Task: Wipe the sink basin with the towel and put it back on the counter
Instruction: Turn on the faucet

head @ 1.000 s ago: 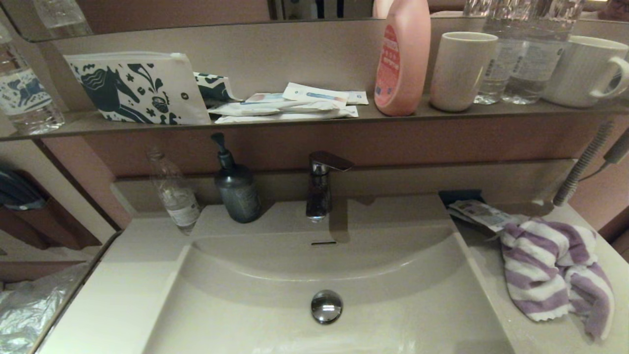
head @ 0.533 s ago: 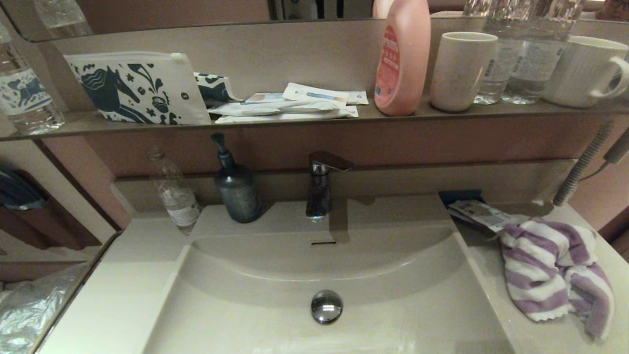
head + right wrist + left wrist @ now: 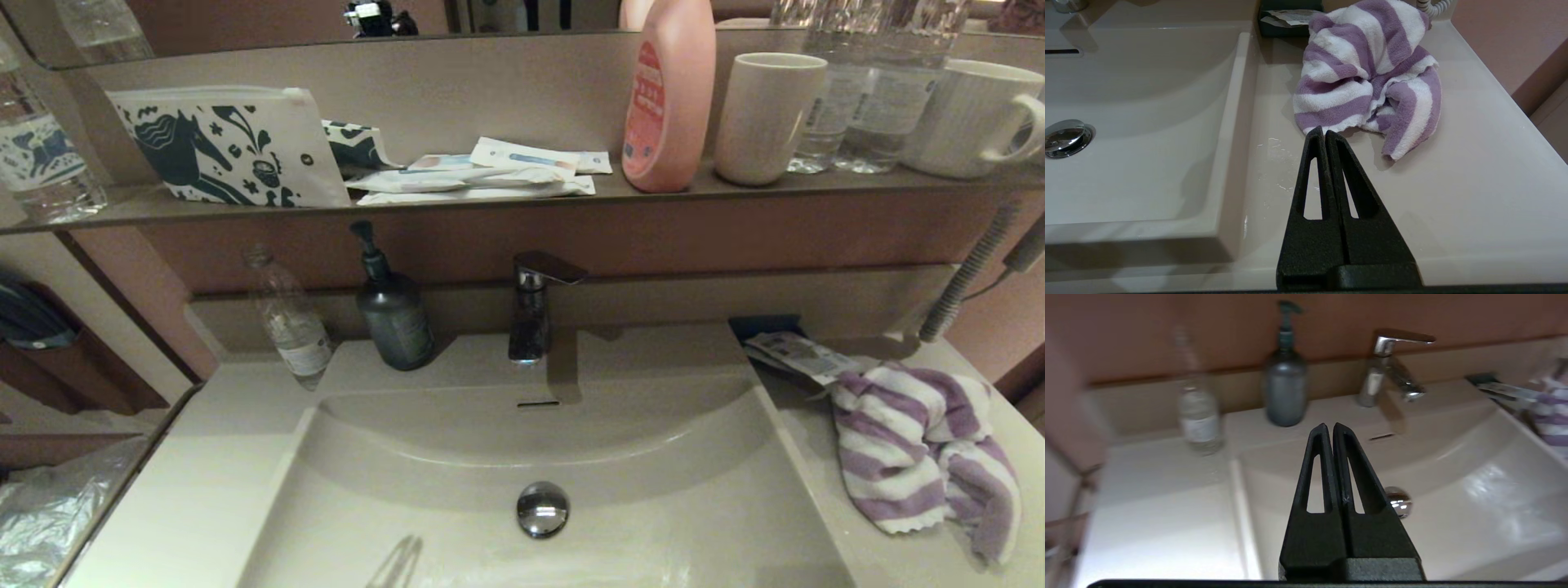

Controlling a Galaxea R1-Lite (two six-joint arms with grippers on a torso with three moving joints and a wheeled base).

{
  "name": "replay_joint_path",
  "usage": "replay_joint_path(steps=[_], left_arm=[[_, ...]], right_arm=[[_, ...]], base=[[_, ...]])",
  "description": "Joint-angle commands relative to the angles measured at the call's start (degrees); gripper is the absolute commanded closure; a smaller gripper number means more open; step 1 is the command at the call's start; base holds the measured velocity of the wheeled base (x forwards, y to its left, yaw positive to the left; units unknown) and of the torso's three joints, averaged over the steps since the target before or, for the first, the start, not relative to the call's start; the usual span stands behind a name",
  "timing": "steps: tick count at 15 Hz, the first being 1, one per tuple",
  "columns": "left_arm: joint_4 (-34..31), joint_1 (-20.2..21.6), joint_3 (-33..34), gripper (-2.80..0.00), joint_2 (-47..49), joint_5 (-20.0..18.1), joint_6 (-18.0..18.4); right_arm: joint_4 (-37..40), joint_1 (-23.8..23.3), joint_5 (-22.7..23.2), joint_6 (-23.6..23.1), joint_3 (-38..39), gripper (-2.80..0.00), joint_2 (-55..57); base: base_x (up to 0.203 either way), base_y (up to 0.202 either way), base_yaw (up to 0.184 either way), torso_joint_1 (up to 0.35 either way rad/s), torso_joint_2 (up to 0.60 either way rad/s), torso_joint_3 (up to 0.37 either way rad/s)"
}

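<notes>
Now, nearest first.
Left gripper (image 3: pixel 1329 426): jaws pressed together, empty, hanging over the front of the sink basin (image 3: pixel 457 539), on the near side of the drain plug (image 3: pixel 542 509).
Right gripper (image 3: pixel 1325 131): jaws closed on nothing, above the counter (image 3: pixel 1453 196) beside the basin's right rim, tips just short of the towel (image 3: pixel 1367 77).
Towel: crumpled on the counter right of the basin, clear of the rim.
Faucet (image 3: pixel 532 306): behind the basin, centred.
Soap bottle (image 3: pixel 393 310): left of the faucet.

Matte black, seemingly grainy end effector (image 3: pixel 1325 132) fingers, triangular cutouts.
</notes>
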State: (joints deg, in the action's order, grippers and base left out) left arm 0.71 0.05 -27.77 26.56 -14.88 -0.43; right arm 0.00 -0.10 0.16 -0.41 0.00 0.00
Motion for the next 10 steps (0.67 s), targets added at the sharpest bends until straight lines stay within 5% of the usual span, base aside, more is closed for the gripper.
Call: replay_joint_path(steps=[1,5,10], left_arm=[[5.77,-0.14,-0.31,0.00,13.15,-1.45,-1.40],[22.21,-5.70,0.97,0.00,27.92,0.20,-9.12],[42.71,-27.46,-0.20,0.00,47.59,20.29,-13.78]], right_arm=[[0.00,0.01,0.02,-0.02,0.00,0.00,0.00],[0.00,0.01,0.02,-0.02,0.00,0.00,0.00],[0.00,0.01,0.02,-0.02,0.00,0.00,0.00]], base=[[0.000,0.000,0.000,0.000,0.00,0.000],[0.000,0.000,0.000,0.000,0.00,0.000],[0.000,0.000,0.000,0.000,0.00,0.000]])
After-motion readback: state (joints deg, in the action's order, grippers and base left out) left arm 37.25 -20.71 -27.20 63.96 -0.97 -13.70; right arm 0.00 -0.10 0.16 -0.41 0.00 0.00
